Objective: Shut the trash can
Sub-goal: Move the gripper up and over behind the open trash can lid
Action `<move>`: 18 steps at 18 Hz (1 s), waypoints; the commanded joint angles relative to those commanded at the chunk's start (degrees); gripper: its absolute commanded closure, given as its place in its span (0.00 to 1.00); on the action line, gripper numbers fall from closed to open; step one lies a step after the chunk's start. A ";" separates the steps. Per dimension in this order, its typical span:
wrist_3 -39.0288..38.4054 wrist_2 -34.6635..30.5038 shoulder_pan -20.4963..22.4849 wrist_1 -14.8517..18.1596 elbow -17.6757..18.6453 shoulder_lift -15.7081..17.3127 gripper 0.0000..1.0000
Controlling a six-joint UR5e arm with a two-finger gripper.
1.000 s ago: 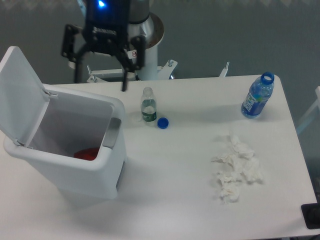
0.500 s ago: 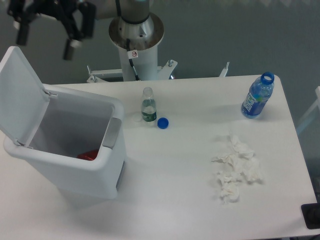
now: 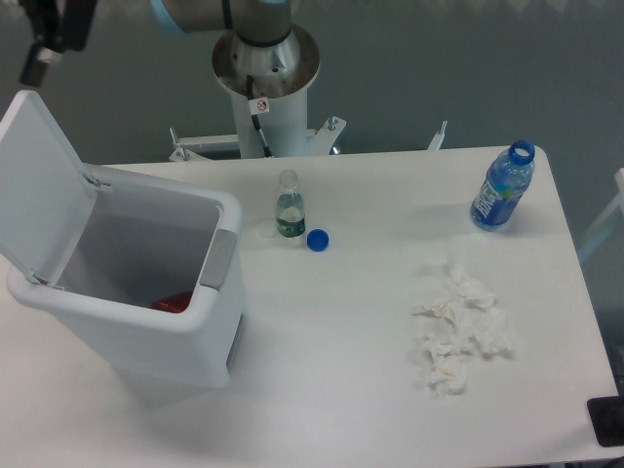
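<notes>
The gripper (image 3: 51, 34) is now showing only at the upper left corner of the frame, where one dark finger (image 3: 37, 60) and a part of the black body are still inside the picture; one second ago it was hanging in the upper middle, above the far edge of the table, and since then it has been travelling to the left and going mostly out of view. Because so little of it is visible, I cannot tell how wide its jaws are standing, and nothing is seen in its hold. It is now hovering above and a little behind the top edge of the raised lid (image 3: 37, 185), apart from it. The trash can (image 3: 146, 312) is staying at the left side of the white table (image 3: 370, 390), with the lid standing up and leaning to the left, so the opening is still fully open and a red object (image 3: 174, 302) is showing inside at the bottom. In my judgement this move is bringing the gripper behind the lid, so that it can push the lid forward and down; the closing itself is not yet started. The grey latch tab (image 3: 220, 259) at the right rim is waiting untouched.
</notes>
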State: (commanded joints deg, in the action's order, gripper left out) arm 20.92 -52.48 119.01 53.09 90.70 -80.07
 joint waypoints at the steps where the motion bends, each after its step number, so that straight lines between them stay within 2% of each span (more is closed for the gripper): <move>1: 0.00 0.88 -0.09 0.00 0.09 -0.09 0.00; 8: -0.18 1.24 -3.78 0.09 0.44 -2.81 0.00; 18: -0.17 1.24 -6.24 0.18 0.79 -5.54 0.00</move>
State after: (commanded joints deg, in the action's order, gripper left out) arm 20.74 -51.24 112.76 53.26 91.49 -85.61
